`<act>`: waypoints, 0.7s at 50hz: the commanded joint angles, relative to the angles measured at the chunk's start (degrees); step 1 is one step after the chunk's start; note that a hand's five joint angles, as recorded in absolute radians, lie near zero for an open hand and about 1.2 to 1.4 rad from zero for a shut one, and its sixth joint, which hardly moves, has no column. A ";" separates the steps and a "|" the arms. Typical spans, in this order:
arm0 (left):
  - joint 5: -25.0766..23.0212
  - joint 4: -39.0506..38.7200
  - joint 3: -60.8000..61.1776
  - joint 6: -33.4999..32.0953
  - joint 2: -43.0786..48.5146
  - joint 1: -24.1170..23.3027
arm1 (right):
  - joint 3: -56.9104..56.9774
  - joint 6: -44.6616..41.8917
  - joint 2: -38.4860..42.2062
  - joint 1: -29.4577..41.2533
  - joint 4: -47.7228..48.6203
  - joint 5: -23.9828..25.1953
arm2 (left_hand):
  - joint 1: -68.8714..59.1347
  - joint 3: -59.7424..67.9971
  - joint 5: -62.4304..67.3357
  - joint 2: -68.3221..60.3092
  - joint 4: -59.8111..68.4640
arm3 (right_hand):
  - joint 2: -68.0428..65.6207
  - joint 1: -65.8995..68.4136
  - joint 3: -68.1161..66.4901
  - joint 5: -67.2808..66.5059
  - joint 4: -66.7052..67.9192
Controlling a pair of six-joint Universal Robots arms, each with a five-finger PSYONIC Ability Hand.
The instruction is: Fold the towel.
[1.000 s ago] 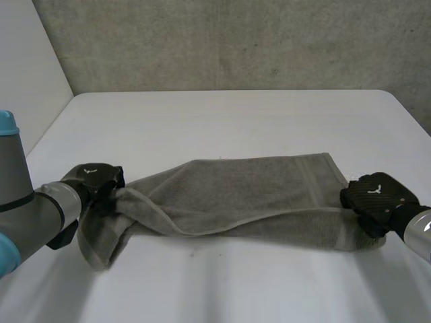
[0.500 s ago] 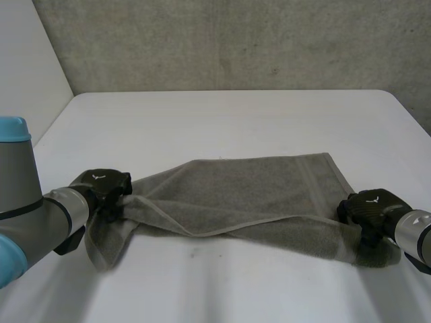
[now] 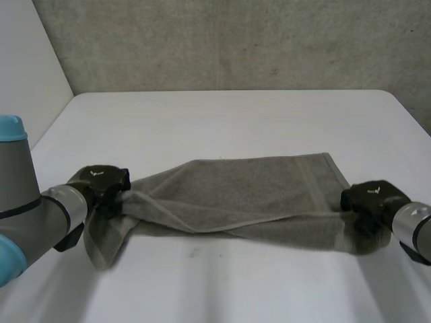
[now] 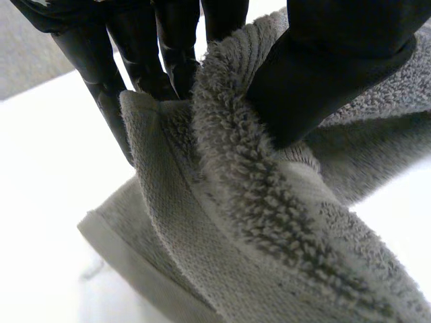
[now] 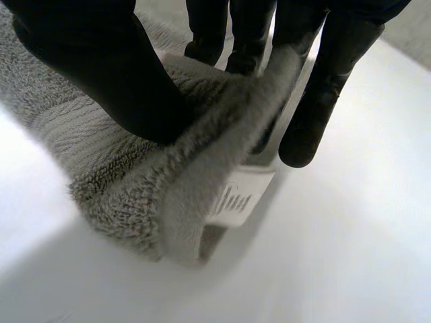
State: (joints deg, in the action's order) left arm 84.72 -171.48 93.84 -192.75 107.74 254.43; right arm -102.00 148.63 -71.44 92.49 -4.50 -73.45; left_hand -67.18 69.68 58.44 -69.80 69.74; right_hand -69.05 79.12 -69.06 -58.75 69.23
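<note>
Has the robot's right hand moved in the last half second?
Yes, a little: in the head view the right hand, pinching the towel's end, now sits nearer the table top.

A white table with a smooth matte top fills the near part of the scene, its far edge running straight and its far right corner rounded. Behind it stands a rough grey concrete wall, and a plain white wall closes the left side.
</note>
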 commanded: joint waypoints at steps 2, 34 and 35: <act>0.09 -10.35 -9.43 -0.17 4.92 -0.43 | 10.60 0.16 2.62 2.34 1.86 -0.11 | -12.82 10.32 11.56 -10.20 10.26 | -10.95 0.88 -10.94 -11.25 10.77; 5.54 -23.29 -21.06 19.96 9.42 -1.39 | 14.93 3.51 0.24 9.11 23.25 -2.41 | -12.82 10.32 11.56 -10.20 10.26 | -10.95 0.88 -10.94 -11.25 10.77; 5.02 -23.37 -17.15 19.44 9.68 -1.39 | 14.90 3.50 0.25 9.11 23.22 -2.40 | -12.82 10.32 11.56 -10.20 10.26 | -10.95 0.88 -10.94 -11.25 10.77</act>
State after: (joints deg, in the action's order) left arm 91.30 -195.33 61.96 -172.10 117.53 252.95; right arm -80.76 152.62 -72.45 101.67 29.67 -80.23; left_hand -67.18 69.76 58.44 -69.86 69.75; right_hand -69.61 79.81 -69.60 -59.41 69.76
